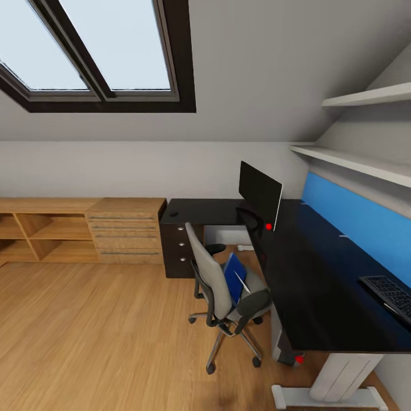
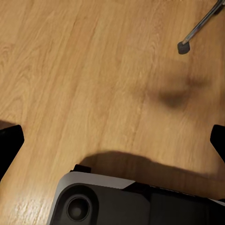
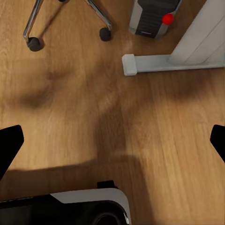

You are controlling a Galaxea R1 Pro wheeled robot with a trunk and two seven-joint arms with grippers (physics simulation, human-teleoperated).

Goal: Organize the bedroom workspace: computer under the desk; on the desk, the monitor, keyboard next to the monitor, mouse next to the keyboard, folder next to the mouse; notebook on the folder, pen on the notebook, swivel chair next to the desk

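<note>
Ahead at one o'clock, your folder (image 1: 233, 276) leans on the swivel chair (image 1: 220, 288) seat, nearer your right gripper (image 3: 112, 140); both grippers (image 2: 112, 140) spread, empty.

You face the desk (image 1: 319, 274), a glossy black L-shaped top running from the far wall toward you along the right side. On it the monitor (image 1: 260, 194) stands at the far inner corner, turned at an angle, a red light at its lower corner. The keyboard (image 1: 391, 295) lies near you at the right edge, well apart from the monitor. The wooden floor (image 1: 97, 342) carries the swivel chair (image 1: 225, 291), its castors just left of the desk. The folder (image 1: 234, 277) leans on the chair seat against the backrest.
</note>
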